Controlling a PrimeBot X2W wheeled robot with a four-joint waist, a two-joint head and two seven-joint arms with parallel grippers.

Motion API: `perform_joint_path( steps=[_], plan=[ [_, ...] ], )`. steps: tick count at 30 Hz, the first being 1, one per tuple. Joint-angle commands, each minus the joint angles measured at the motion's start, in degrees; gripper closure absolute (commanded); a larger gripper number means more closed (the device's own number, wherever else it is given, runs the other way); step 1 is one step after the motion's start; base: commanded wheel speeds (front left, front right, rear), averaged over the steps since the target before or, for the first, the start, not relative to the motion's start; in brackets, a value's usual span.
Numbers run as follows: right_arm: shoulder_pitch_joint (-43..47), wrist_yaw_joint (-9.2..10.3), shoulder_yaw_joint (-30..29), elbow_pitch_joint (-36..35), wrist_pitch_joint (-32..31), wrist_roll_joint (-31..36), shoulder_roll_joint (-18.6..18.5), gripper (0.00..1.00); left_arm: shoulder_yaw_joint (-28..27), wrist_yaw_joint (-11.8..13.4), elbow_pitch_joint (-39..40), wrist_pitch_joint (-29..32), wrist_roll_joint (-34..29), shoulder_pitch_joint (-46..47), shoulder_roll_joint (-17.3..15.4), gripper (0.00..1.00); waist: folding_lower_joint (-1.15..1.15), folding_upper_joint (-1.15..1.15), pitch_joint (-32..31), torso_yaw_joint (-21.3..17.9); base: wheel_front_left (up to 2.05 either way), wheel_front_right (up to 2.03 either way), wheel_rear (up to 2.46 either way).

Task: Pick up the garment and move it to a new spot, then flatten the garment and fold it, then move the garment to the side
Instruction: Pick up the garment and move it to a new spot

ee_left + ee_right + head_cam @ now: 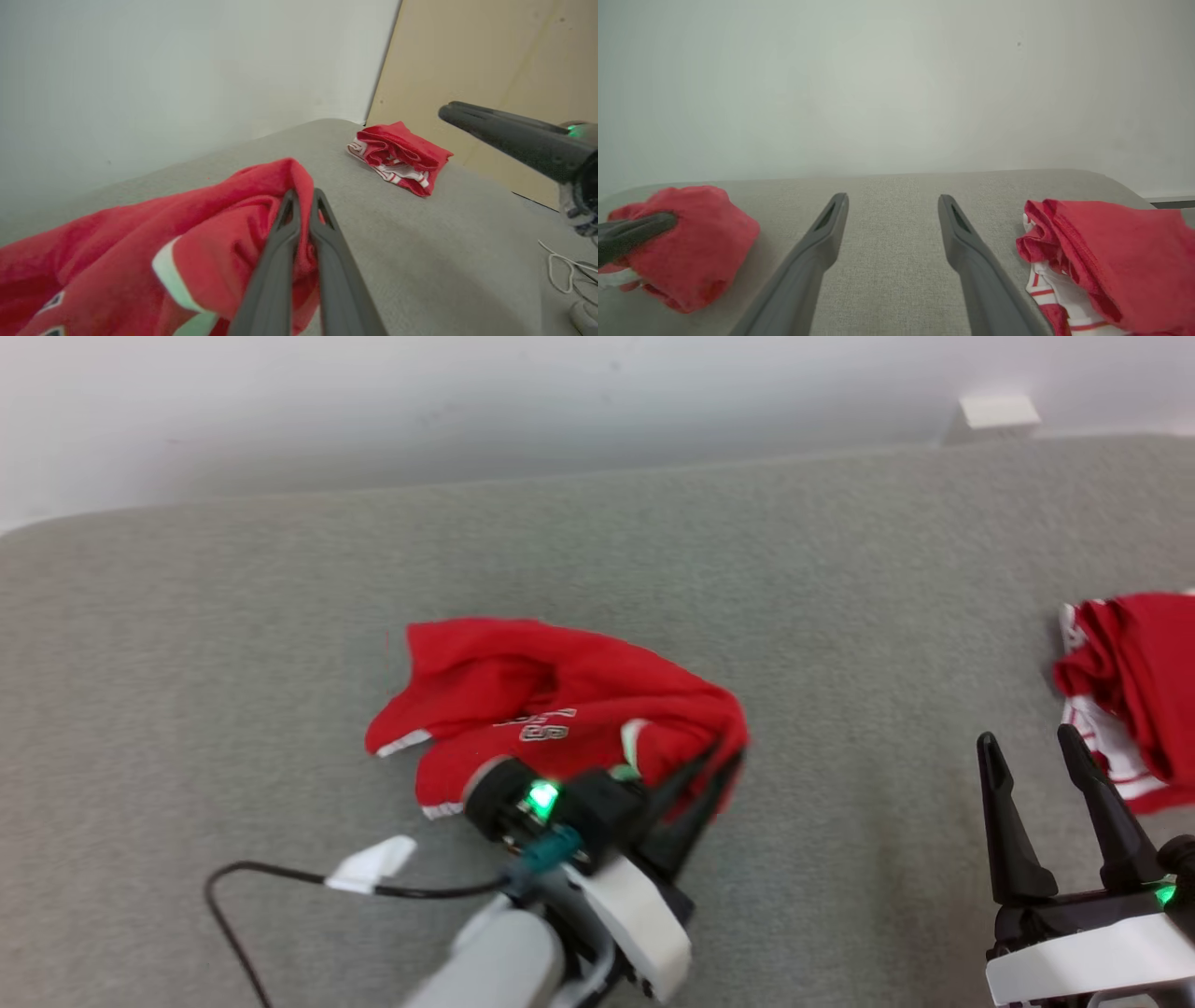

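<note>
**While the left pincer clamps its edge, the red garment lies limp**

Crumpled on the grey cushion, the garment sits well apart from the striped bundle, on that bundle's left. It looks light, soft and floppy, likely to drape and bunch, so an edge or corner is the sensible hold. The left pincer pinches a fold on the side facing the bundle. The right pincer, just beside the bundle, stands wide, holding nothing.
</note>
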State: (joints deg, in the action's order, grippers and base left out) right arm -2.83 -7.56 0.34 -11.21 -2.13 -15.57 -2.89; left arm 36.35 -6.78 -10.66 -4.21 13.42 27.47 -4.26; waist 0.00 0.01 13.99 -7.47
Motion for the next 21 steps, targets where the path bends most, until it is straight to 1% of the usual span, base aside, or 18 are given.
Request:
perform_joint_path(
  steps=[1,5,6,7,8,10,16,21],
  plan=[
    [-0.66,0.16,-0.08,0.15,0.47,-0.37,-0.03,0.0,0.92,-0.18,-0.5,-0.38,-0.48,0.28,-0.15,1.0,0.0,-0.01,2.53,-2.83,0.0,0.0,0.0],
    [-0.77,0.16,-0.35,0.77,1.48,-0.64,-0.03,0.0,5.56,-0.56,-3.22,-1.3,0.36,-0.02,0.12,1.0,0.0,-0.01,3.31,-3.49,0.0,0.0,0.0],
    [-0.71,0.16,-0.5,0.93,1.77,-0.7,-0.03,0.0,6.18,-0.61,-3.93,-1.87,0.33,0.02,-0.03,0.94,0.0,-0.01,3.34,-3.36,0.0,0.0,0.0],
    [-0.67,0.16,-0.72,1.1,1.81,-0.68,-0.03,0.0,6.65,-0.61,-4.47,-2.66,0.34,0.13,-0.1,0.36,0.0,-0.01,3.26,-3.07,0.0,0.0,0.0],
    [-0.65,0.16,-0.85,1.26,1.83,-0.62,-0.02,0.0,6.96,-0.61,-4.84,-3.41,0.22,0.31,-0.19,0.0,0.0,-0.01,3.03,-2.65,0.0,0.0,0.0],
    [-0.7,0.16,-1.02,1.44,1.79,-0.13,-0.02,0.0,7.21,-0.59,-5.11,-5.19,0.14,0.52,-0.49,0.0,0.0,-0.01,2.34,-1.56,0.0,0.0,0.0],
    [-0.43,0.16,-1.73,0.98,0.59,1.09,-0.03,0.0,3.72,2.34,-1.28,-8.83,0.52,-0.91,-2.76,0.0,0.0,-0.01,-0.7,2.83,0.0,0.0,0.0],
    [0.31,0.16,-2.25,0.22,-0.79,1.58,-0.05,0.0,-2.95,7.52,2.99,-10.06,1.65,-3.53,-6.85,0.0,0.0,-0.01,-2.95,6.5,0.0,0.0,0.0]
  ],
)
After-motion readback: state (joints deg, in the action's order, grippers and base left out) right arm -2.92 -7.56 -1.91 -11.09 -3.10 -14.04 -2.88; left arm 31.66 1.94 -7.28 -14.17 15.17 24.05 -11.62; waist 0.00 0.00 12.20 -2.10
